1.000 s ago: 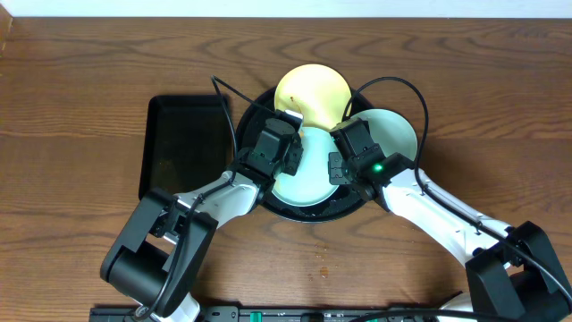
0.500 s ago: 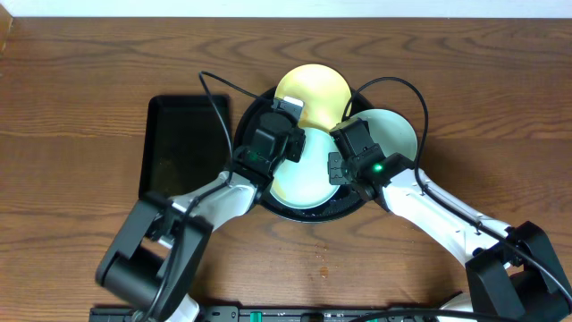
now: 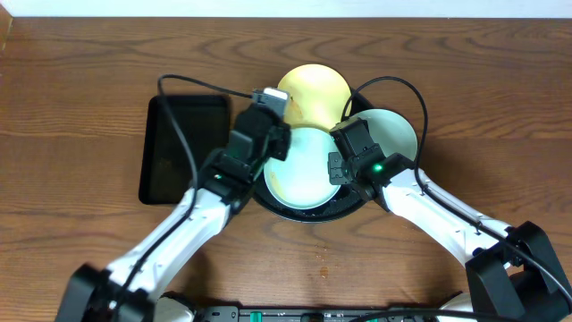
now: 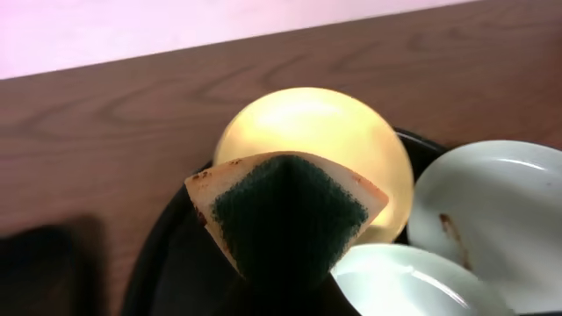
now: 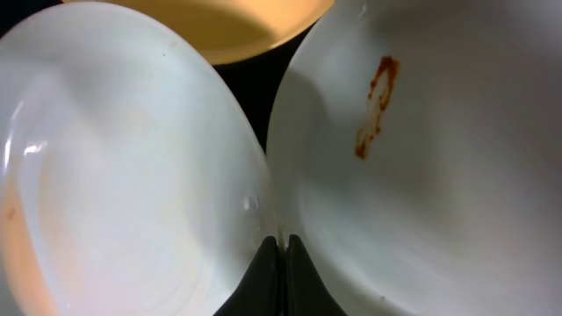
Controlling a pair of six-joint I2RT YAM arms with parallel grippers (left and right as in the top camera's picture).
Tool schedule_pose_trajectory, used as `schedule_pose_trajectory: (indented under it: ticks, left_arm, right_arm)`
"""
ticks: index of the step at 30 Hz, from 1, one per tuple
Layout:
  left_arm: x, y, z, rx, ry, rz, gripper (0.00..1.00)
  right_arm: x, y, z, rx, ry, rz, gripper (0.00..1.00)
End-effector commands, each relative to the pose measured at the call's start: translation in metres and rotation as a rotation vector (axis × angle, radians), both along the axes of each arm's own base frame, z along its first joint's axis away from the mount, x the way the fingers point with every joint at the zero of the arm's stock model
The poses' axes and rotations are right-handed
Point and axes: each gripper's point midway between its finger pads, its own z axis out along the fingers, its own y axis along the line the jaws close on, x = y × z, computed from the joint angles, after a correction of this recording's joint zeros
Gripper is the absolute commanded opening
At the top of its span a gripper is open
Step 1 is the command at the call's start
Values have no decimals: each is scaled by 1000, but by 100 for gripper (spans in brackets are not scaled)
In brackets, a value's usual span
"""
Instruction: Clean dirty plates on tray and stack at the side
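Note:
The round black tray [image 3: 259, 192] holds three plates. The pale yellow plate [image 3: 317, 89] lies at the back, one mint-green plate [image 3: 393, 132] at the right with a brown smear, and another mint-green plate [image 3: 299, 170] at the front. My left gripper [image 3: 269, 109] is shut on a green-faced sponge [image 4: 285, 211], held above the tray's left back rim beside the yellow plate [image 4: 325, 123]. My right gripper [image 5: 283, 250] is shut on the front mint plate's [image 5: 114, 175] right rim, where it meets the smeared plate [image 5: 439, 158].
A smaller rectangular black tray [image 3: 183, 148] lies on the wooden table just left of the round tray. Black cables arc over the tray from both wrists. A small crumb sits on the table in front of the tray.
My left arm has swung left and back, carrying the sponge off the front mint plate to the yellow plate's left edge. The right gripper has not moved.

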Motion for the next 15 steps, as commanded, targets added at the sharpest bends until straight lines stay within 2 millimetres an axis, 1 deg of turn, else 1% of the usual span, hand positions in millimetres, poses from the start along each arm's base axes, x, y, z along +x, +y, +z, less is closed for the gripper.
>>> schedule_pose_trajectory:
  ticks: [1, 4, 7, 11, 13, 15]
  left_arm:
    - [-3, 31, 21, -39, -4, 84, 8]
    - [-10, 65, 19, -16, 47, 156, 8]
    - [-18, 97, 11, 0, 110, 236, 8]
    - [-27, 138, -13, -29, 234, 383, 8]
    - [-34, 157, -24, -37, 295, 444, 8]
    - [-39, 165, -32, -69, 342, 447, 8]
  right_arm:
    - [8, -4, 5, -51, -46, 38, 1]
    - [12, -1, 9, -57, -75, 74, 1]
    - [19, 4, 16, -69, -121, 122, 1]
    - [36, 14, 42, -78, -233, 196, 1]
    - [45, 14, 57, -107, -290, 212, 1]
    - [52, 12, 71, -171, -343, 239, 1]
